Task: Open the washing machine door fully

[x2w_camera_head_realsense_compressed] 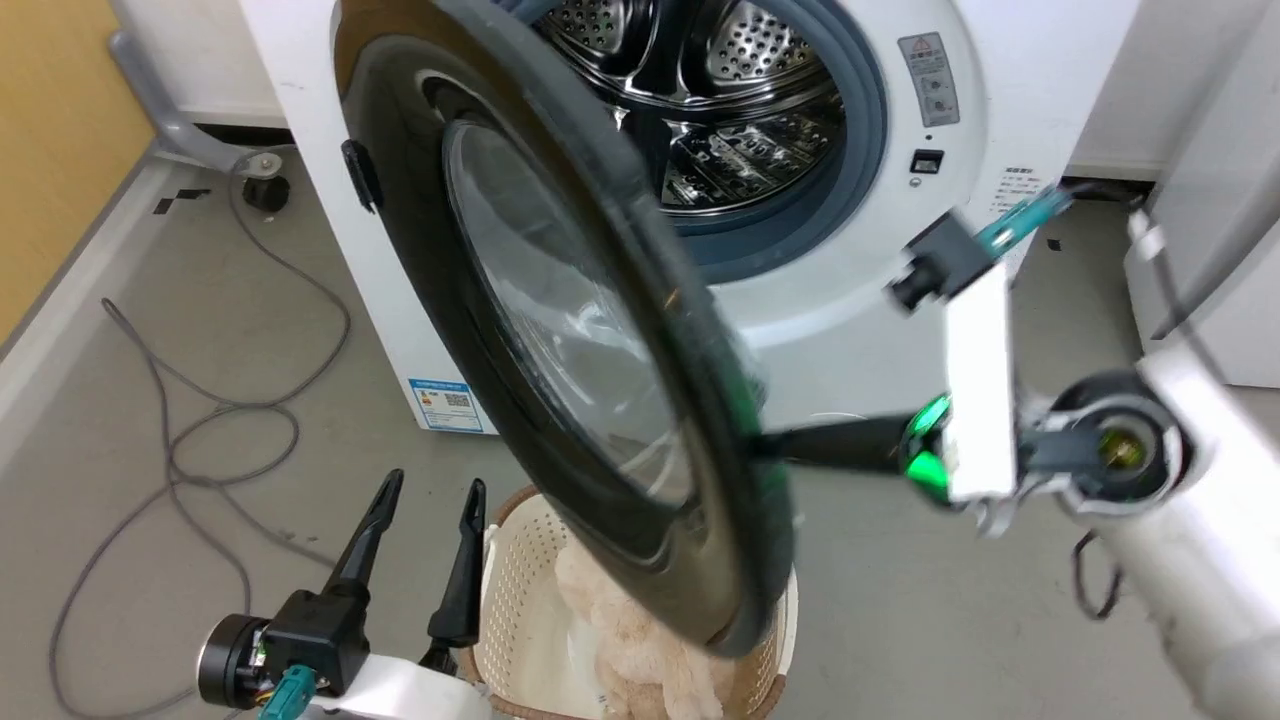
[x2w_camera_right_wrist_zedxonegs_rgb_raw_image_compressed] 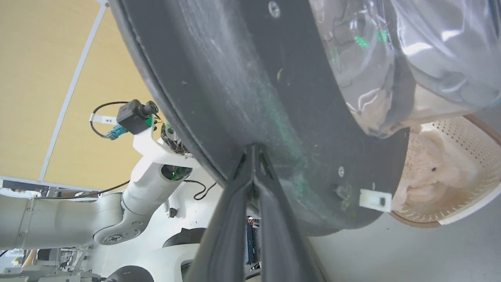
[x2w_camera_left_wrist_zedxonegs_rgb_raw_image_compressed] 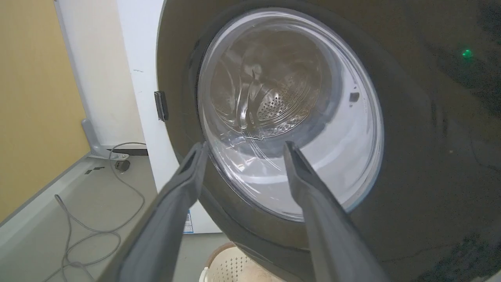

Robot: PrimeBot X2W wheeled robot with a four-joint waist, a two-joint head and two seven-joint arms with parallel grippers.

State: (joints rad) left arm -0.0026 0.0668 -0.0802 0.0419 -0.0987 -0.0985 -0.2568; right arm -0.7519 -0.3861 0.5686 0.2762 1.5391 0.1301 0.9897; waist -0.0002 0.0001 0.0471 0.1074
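The washing machine (x2w_camera_head_realsense_compressed: 850, 330) is a white front-loader with its steel drum (x2w_camera_head_realsense_compressed: 740, 80) exposed. The washing machine door (x2w_camera_head_realsense_compressed: 560, 300) hangs partly swung out on its left hinge, its glossy front facing me. My right gripper (x2w_camera_head_realsense_compressed: 768, 446) is shut, and its tips (x2w_camera_right_wrist_zedxonegs_rgb_raw_image_compressed: 252, 150) press against the door's matte inner rim (x2w_camera_right_wrist_zedxonegs_rgb_raw_image_compressed: 235, 78) near the free edge. Low on the left, my left gripper (x2w_camera_head_realsense_compressed: 432, 490) is open and holds nothing. It faces the door's glossy front (x2w_camera_left_wrist_zedxonegs_rgb_raw_image_compressed: 411, 156), fingers (x2w_camera_left_wrist_zedxonegs_rgb_raw_image_compressed: 184, 184) spread before the glass, apart from it.
A cream laundry basket (x2w_camera_head_realsense_compressed: 520, 600) holding a beige plush toy (x2w_camera_head_realsense_compressed: 630, 650) stands on the floor under the door's lower edge. A grey cable (x2w_camera_head_realsense_compressed: 200, 430) loops over the floor at left, beside a yellow wall (x2w_camera_head_realsense_compressed: 50, 150). Another white appliance (x2w_camera_head_realsense_compressed: 1220, 250) stands at the right.
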